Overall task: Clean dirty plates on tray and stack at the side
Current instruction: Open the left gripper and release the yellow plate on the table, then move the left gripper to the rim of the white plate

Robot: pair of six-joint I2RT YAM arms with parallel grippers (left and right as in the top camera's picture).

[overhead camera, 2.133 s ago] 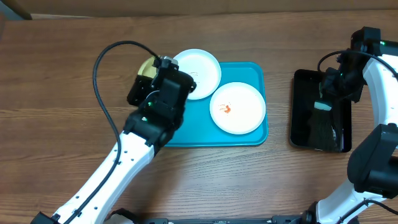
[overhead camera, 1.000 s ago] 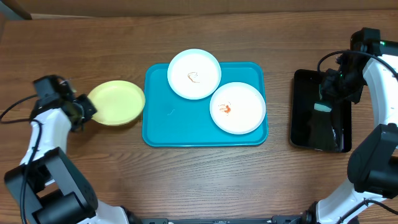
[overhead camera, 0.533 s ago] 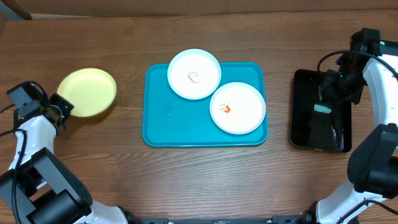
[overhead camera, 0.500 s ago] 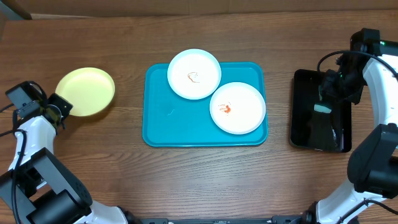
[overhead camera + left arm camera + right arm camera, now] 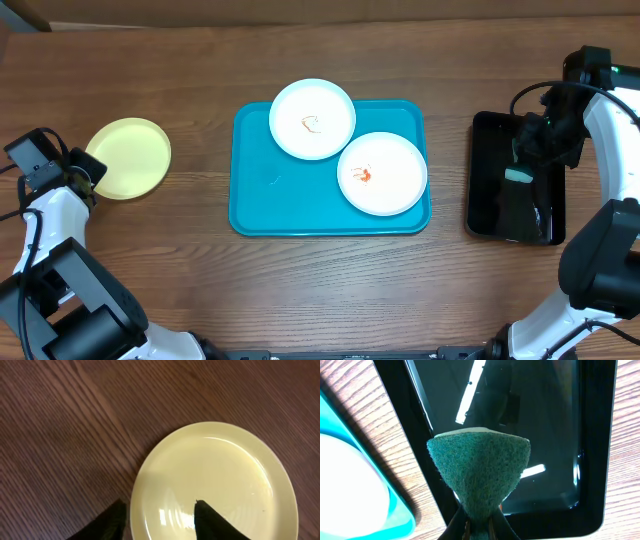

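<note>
Yellow-green plate [image 5: 128,172] now lies further left on the worktop [image 5: 200,290], well clear of the tray [image 5: 300,215], where two smeared white plates [image 5: 312,120] wait. Left wrist: the left tool [image 5: 160,521] stands spread above that plate, clear of its rim, so it should back straight off without nudging it. Right wrist: the right tool [image 5: 479,529] pinches a green sponge [image 5: 479,475] above the black tray [image 5: 592,460]; the sponge belongs flat on a smear next.

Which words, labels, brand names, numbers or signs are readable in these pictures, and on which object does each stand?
No readable text anywhere. The pale yellow plate, the two white plates, the turquoise tray, the black tray and the green sponge bear no print; the white plates show only small smears.
</note>
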